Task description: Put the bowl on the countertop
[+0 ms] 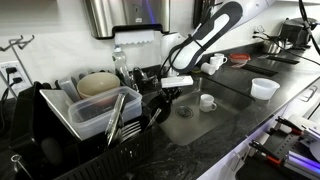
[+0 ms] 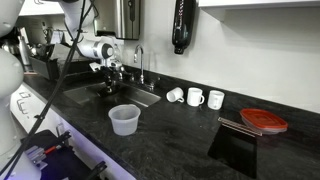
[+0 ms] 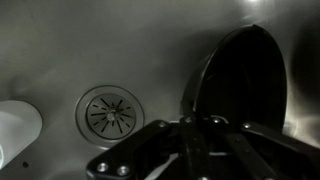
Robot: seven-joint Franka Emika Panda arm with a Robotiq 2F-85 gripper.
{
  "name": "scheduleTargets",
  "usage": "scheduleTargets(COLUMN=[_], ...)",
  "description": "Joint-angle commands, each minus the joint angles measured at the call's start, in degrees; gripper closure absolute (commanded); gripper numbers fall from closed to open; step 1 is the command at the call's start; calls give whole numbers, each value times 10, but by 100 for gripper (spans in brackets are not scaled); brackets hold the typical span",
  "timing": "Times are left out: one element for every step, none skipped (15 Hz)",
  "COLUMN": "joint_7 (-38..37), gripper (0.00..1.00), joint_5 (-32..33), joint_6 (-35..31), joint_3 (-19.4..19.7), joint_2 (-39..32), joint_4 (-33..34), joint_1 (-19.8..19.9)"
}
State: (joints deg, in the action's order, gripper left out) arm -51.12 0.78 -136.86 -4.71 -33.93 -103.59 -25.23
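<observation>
- One step of two looks done: my gripper point(image 3: 205, 125) is closed, jaws pinched on the rim of the bowl point(image 3: 240, 80).
- Bowl position: inside the sink point(image 3: 60, 45), to one side of the drain point(image 3: 110, 112), and it appears tipped up on edge. Whether it touches the sink floor, I cannot tell.
- Remaining, by my judgement: lift clear of the sink, carry across to the countertop point(image 2: 190, 140) beside the sink, set down, release.
- The wrist view best shows the grip and the bowl itself. In both exterior views the bowl is a dark shape under my gripper.
- Exterior views add context the wrist view lacks: my arm reaches down into the sink, and a white cup point(image 1: 207, 101) sits in the sink near the gripper.
- An exterior view also shows a white bowl point(image 2: 124, 119) on the countertop in front of the sink. I should place away from it.
</observation>
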Motion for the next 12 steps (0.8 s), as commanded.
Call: scheduleTargets(joint_7=[5, 8, 14, 19, 29, 46, 65, 85, 102, 116, 127, 142], gripper=[98, 98, 98, 98, 98, 98, 98, 98, 98, 98, 98, 98], joint_5=[-5, -8, -18, -25, -37, -51, -65, -71, -74, -75, -75, -79], joint_6=[-24, -24, -29, -31, -37, -44, -51, -55, -58, -59, -59, -60], joint_3=[-2, -3, -8, -11, -16, -22, -30, -34, -36, -38, -39, -43], joint_2=[46, 54, 63, 73, 83, 94, 104, 113, 124, 135, 146, 159], joint_4=[-55, -66, -82, -100, -120, -141, -158, -173, -186, -195, -203, -210], joint_1=[14, 19, 28, 36, 45, 54, 62, 66, 68, 69, 70, 73])
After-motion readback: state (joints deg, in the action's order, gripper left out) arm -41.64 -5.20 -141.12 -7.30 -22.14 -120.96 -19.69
